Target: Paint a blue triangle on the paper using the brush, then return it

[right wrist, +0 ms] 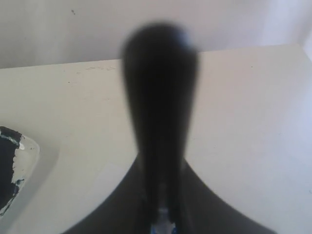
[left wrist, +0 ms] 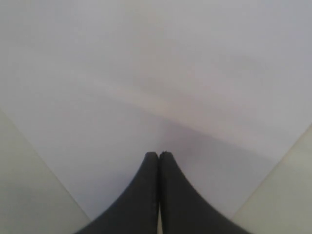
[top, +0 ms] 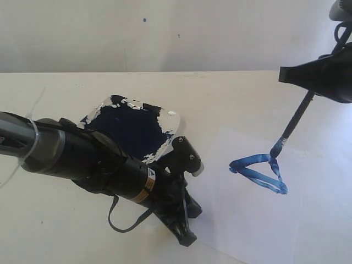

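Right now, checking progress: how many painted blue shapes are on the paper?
1: the blue triangle, on the paper at the tip of the brush. The left arm covers part of the paper, so more may be hidden.

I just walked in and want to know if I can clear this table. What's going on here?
The right end effector grips the brush, whose tip is down on the paper at one corner of the blue triangle. The outline looks closed, in thick uneven strokes. The left end effector is shut and empty, sitting over the paper near the paint dish. The brush has not been returned yet.
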You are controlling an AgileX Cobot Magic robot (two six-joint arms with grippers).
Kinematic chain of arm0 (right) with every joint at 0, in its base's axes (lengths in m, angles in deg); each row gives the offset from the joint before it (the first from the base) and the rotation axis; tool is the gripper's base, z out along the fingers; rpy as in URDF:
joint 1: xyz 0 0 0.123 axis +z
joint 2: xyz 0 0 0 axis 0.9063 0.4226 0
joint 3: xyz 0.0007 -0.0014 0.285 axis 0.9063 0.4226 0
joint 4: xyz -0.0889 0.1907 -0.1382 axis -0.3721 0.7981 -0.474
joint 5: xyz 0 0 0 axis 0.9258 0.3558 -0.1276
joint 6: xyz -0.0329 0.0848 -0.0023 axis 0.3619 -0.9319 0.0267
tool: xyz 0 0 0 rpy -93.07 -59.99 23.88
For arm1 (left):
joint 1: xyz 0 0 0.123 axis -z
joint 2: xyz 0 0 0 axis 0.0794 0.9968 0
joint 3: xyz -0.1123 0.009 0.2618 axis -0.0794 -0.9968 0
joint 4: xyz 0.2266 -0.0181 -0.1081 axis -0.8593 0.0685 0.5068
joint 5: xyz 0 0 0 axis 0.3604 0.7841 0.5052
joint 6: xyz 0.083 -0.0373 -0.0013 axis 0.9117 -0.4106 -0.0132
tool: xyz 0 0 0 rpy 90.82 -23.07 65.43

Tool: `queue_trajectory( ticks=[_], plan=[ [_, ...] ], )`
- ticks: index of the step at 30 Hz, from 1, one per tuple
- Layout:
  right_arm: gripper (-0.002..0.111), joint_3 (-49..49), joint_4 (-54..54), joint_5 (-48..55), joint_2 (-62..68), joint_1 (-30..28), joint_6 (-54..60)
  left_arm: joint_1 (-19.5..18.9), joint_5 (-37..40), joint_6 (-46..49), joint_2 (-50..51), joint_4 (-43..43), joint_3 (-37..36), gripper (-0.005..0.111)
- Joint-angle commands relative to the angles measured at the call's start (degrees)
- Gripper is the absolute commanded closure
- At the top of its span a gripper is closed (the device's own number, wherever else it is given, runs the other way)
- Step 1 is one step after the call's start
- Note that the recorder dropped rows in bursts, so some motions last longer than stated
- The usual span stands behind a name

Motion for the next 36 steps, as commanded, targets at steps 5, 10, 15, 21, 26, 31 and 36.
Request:
queue_trajectory(
  ticks=[5, 10, 15, 21, 26, 31, 36],
  plan=[
    [0.108, -3.0, -12.5, 1.02, 5.37, -0.2, -13.02, 0.25, 0.01, 0.15, -0.08, -0.61, 0.24, 0.107],
    [0.108, -3.08, -12.49, 1.59, 7.36, -0.2, -13.82, 0.25, 0.01, 0.15, -0.08, -0.61, 0.24, 0.107],
    [0.108, -3.12, -13.64, 2.41, 8.17, -0.2, -13.88, 0.25, 0.01, 0.15, -0.08, -0.61, 0.24, 0.107],
    [0.108, -3.22, -15.36, 2.97, 9.65, -0.2, -18.17, 0.25, 0.01, 0.15, -0.08, -0.61, 0.24, 0.107],
    [0.108, -3.22, -12.44, 4.62, 9.31, -0.2, -18.06, 0.25, 0.01, 0.15, -0.08, -0.61, 0.24, 0.107],
    [0.108, -3.08, -6.3, 5.11, 9.07, -0.2, -13.15, 0.25, 0.01, 0.15, -0.08, -0.61, 0.24, 0.107],
    [0.108, -3.01, -1.29, 7.53, 7.83, -0.2, -8.62, 0.25, 0.01, 0.15, -0.08, -0.61, 0.24, 0.107]
  ],
)
